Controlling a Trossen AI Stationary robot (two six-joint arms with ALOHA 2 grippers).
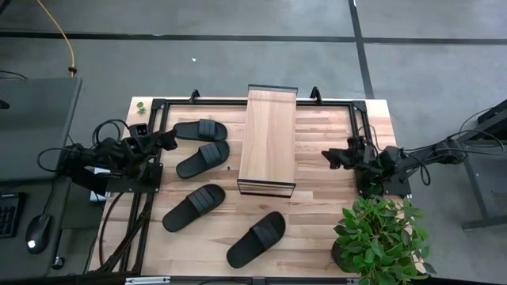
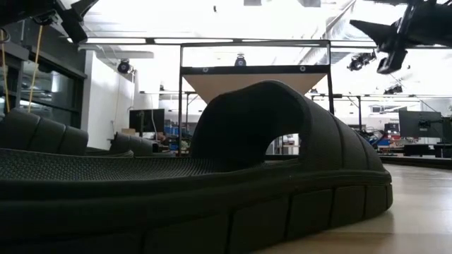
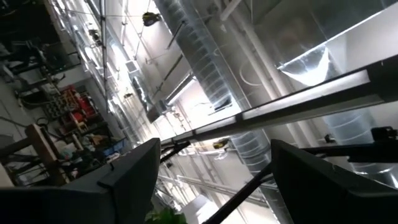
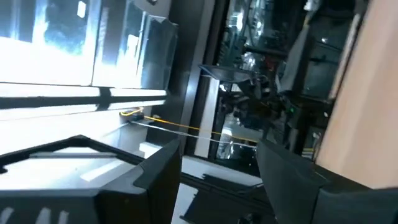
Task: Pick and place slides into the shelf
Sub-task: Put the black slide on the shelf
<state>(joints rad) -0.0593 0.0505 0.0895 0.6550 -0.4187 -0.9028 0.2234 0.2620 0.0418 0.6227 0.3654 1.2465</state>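
**High view: four slides on the surface, shelf unloaded, both arms at the edges**

High view shows the shelf [image 1: 268,141] standing at the middle of the surface [image 1: 317,229], its long axis running from the far edge toward the near side. Its light wood top plank carries nothing. What lies under the plank cannot be seen from above.

All four slides lie on the surface, left of the shelf or in front of it:
- Slide 1 [image 1: 200,129] lies nearest the far edge, beside the shelf's left side.
- Slide 2 [image 1: 203,158] lies just in front of slide 1, angled, its toe end near the shelf.
- Slide 3 [image 1: 194,207] lies nearer the front, apart from the shelf.
- Slide 4 [image 1: 256,238] lies in front of the shelf's near end.

Low view: one slide [image 2: 212,183] fills the foreground, with the shelf frame [image 2: 254,67] upright behind it.

Left gripper [image 1: 168,140] sits at the left edge of the surface, near slides 1 and 2 but touching neither. In the left wrist view its fingers [image 3: 130,180] stand apart with nothing between them.

Right gripper [image 1: 331,157] sits to the right of the shelf, apart from it. In the right wrist view its fingers [image 4: 155,180] stand apart and hold nothing.

A potted plant [image 1: 380,237] stands at the near right corner of the surface. No readable brand, label or writing shows in any view.
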